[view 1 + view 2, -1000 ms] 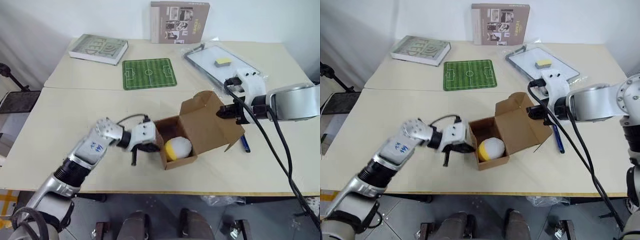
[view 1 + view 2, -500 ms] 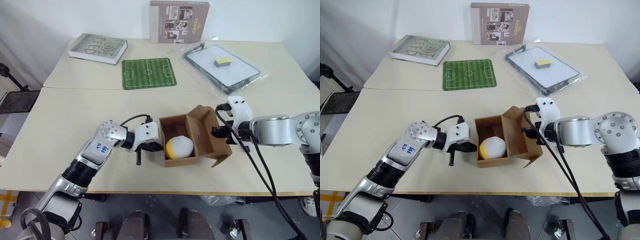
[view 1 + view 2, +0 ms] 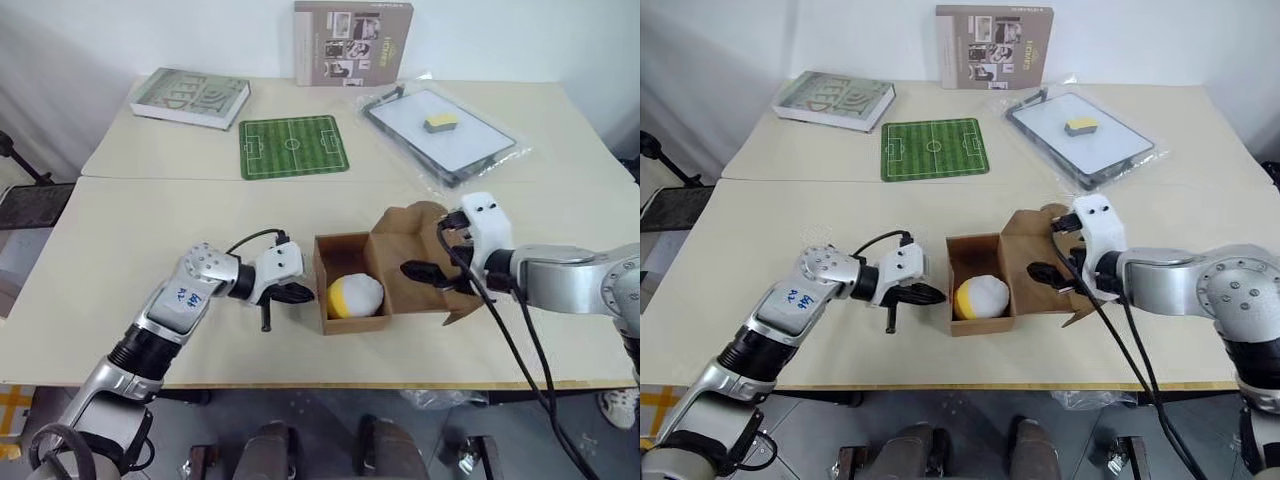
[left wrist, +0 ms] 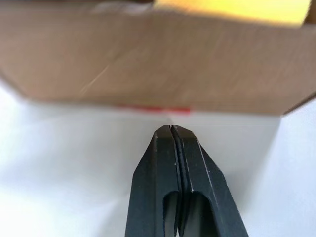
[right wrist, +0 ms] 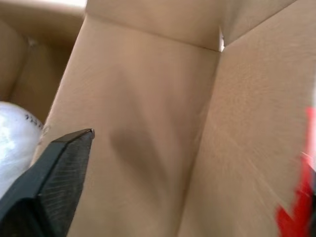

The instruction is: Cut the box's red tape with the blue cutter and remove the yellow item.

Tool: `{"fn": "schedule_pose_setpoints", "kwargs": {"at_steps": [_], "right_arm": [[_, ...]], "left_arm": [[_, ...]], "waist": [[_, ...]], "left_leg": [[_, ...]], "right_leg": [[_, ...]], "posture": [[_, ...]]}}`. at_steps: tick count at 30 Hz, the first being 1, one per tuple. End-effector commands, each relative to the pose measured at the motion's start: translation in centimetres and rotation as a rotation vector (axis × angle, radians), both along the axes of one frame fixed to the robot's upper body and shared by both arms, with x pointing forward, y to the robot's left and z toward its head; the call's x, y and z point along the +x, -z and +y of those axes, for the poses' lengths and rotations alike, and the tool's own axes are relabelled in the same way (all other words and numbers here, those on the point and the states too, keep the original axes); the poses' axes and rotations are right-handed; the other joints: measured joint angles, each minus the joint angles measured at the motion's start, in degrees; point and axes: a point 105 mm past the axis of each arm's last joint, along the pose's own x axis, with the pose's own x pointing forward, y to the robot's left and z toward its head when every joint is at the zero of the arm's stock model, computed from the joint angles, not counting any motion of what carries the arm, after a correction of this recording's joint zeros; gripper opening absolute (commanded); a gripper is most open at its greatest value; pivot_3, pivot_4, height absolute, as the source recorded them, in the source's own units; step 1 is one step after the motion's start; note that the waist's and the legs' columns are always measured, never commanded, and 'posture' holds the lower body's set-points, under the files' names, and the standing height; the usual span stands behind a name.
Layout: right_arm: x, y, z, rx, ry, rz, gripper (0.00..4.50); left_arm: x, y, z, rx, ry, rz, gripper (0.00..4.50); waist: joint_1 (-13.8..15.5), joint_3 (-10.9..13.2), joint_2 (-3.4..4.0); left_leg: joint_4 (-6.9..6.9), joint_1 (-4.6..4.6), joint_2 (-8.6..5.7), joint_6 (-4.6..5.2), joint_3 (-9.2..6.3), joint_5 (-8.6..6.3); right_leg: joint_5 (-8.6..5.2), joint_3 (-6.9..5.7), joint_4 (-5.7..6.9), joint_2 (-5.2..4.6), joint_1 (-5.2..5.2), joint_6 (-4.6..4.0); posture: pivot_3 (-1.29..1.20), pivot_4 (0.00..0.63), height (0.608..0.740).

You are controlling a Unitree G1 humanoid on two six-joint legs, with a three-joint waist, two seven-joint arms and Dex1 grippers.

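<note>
The brown box [image 3: 340, 262] stands open at the table's middle, its lid flap [image 3: 400, 240] folded back to the right. Inside lies the yellow item [image 3: 357, 296], yellow and white. My left gripper [image 3: 303, 293] is shut and empty, right beside the box's left wall. In the left wrist view the fingers [image 4: 170, 143] point at that wall, with a strip of red tape [image 4: 153, 109] along its lower edge. My right gripper [image 3: 425, 275] hovers open over the lid flap; one finger [image 5: 54, 182] shows against the cardboard, and red tape [image 5: 296, 217] at the flap's edge. The blue cutter is hidden.
At the back lie a book [image 3: 190, 97], a green football-field mat [image 3: 292, 146], a grey printed carton [image 3: 352, 42] standing upright, and a bagged whiteboard [image 3: 470, 150] bearing a yellow sponge [image 3: 436, 122]. The table's front edge [image 3: 330, 382] runs close below the box.
My right gripper has opened and let go of the lid flap, sinking a little. The flap has dropped back to the right and the box has settled level on the table.
</note>
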Motion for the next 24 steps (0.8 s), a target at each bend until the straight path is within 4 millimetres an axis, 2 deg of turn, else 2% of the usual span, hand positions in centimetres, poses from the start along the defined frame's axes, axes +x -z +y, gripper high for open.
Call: {"fn": "schedule_pose_setpoints", "kwargs": {"at_steps": [1, 3, 7, 8, 10, 13, 15, 17, 19, 21, 24], "right_arm": [[-0.1, -2.9, -1.9, -0.031, -0.013, -0.147, 4.46], [-0.5, -3.5, -3.2, -0.044, -0.025, -0.175, 4.46], [-1.2, -3.8, -5.0, -0.058, -0.053, -0.197, 4.46], [-1.6, -4.1, -5.3, -0.051, -0.073, -0.212, 4.50], [-2.4, -4.6, -5.6, -0.049, -0.117, -0.232, 4.50], [-3.3, -4.9, -5.6, -0.042, -0.173, -0.241, 4.50], [-3.8, -5.2, -5.4, -0.039, -0.207, -0.249, 4.50], [-4.5, -5.8, -5.0, -0.023, -0.243, -0.264, 4.50], [-5.0, -5.8, -4.7, -0.020, -0.266, -0.264, 4.50], [-5.5, -5.6, -4.6, -0.026, -0.276, -0.257, 4.50], [-6.0, -5.2, -4.6, -0.037, -0.262, -0.250, 4.50]], "left_arm": [[0.8, -1.7, 2.1, -0.024, -0.068, -0.032, 0.00], [1.6, -2.7, 3.6, -0.021, -0.125, -0.058, 0.00], [2.7, -4.5, 5.6, -0.043, -0.190, -0.081, 0.00], [3.0, -5.6, 5.7, -0.062, -0.203, -0.093, 0.41], [3.6, -8.1, 5.4, -0.114, -0.206, -0.126, 0.92], [3.8, -11.2, 3.7, -0.189, -0.160, -0.162, 1.84], [3.4, -12.7, 1.2, -0.216, -0.062, -0.169, 2.48], [2.3, -13.4, -2.1, -0.212, 0.077, -0.161, 3.11], [1.2, -13.1, -4.2, -0.191, 0.177, -0.146, 3.73], [0.7, -12.0, -6.0, -0.133, 0.245, -0.142, 4.37], [0.0, -9.6, -7.1, -0.036, 0.321, -0.120, 4.46]], "waist": [[0.02, 0.00, 0.00], [0.22, 0.00, 0.00], [0.33, 0.01, -0.02], [0.38, 0.01, -0.02], [0.57, 0.03, -0.06], [0.65, 0.06, -0.10], [0.65, 0.06, -0.10], [0.89, 0.06, -0.10], [1.03, 0.06, -0.11], [1.12, 0.06, -0.11], [0.97, 0.07, -0.12]], "left_leg": [[0.00, 0.00, -0.01, 0.00, 0.00, 0.00], [-0.01, -0.02, -0.03, 0.00, 0.04, 0.00], [-0.02, -0.02, -0.14, 0.01, 0.10, 0.00], [-0.01, -0.03, -0.14, 0.01, 0.15, 0.00], [0.00, -0.04, -0.20, 0.00, 0.23, 0.00], [0.02, -0.05, -0.23, 0.00, 0.31, 0.00], [0.01, 0.00, -0.26, 0.00, 0.31, 0.00], [0.02, 0.00, -0.31, -0.01, 0.32, 0.01], [0.03, 0.00, -0.34, -0.02, 0.35, 0.01], [0.03, 0.02, -0.33, -0.02, 0.35, 0.01], [0.02, 0.04, -0.30, -0.07, 0.37, 0.04]], "right_leg": [[0.00, 0.00, 0.00, 0.00, 0.00, 0.00], [0.00, -0.03, -0.01, 0.00, 0.00, 0.00], [0.00, -0.04, -0.02, 0.00, 0.00, 0.00], [0.00, -0.06, -0.01, 0.00, 0.02, 0.00], [0.01, -0.07, 0.00, 0.00, 0.02, 0.01], [0.02, -0.07, -0.01, 0.02, 0.02, 0.04], [0.03, -0.06, 0.00, 0.02, 0.05, 0.06], [0.03, -0.11, 0.01, 0.03, 0.08, 0.06], [0.03, -0.10, -0.01, 0.04, 0.10, 0.06], [0.03, -0.10, 0.00, 0.05, 0.10, 0.06], [0.03, -0.09, 0.00, 0.10, 0.09, 0.06]], "posture": [[0.00, 0.150, 0.740], [0.00, 0.150, 0.740], [0.00, 0.150, 0.740], [0.00, 0.150, 0.740], [0.00, 0.150, 0.740], [0.00, 0.150, 0.740], [0.00, 0.150, 0.740], [0.00, 0.150, 0.740], [0.00, 0.150, 0.740], [0.00, 0.150, 0.740], [0.00, 0.150, 0.740]]}}
